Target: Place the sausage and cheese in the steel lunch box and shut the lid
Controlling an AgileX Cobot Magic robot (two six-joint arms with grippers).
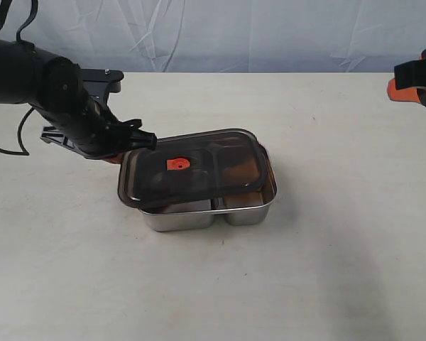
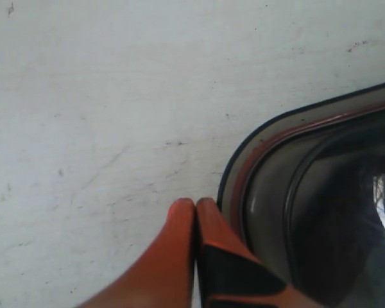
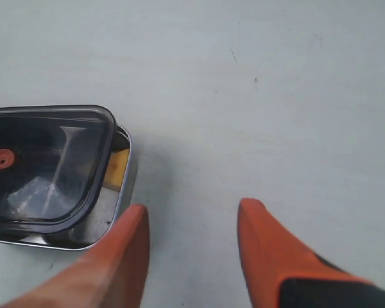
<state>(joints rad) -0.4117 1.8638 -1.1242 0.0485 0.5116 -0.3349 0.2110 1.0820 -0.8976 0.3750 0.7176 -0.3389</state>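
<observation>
The closing step is in hand: the lid (image 1: 192,167) is lying on the steel lunch box (image 1: 250,212) but sitting askew, overhanging the box's left side and leaving the near edge of both compartments uncovered. The left hand (image 2: 196,208) is resting with its fingers pressed together, empty, just beside the lid's corner, possibly touching its rim; the right hand (image 3: 192,221) is hovering well apart over the counter (image 1: 341,256), fingers spread, holding nothing. The cheese (image 3: 117,168) is showing as a yellow sliver inside the box under the lid's edge; the sausage is not showing through the dark lid, so I cannot tell where it is. Next, I judge, the left hand is needing to nudge the lid across until its rim is lining up all round, then press down; pushing hard is risking sliding the box.
</observation>
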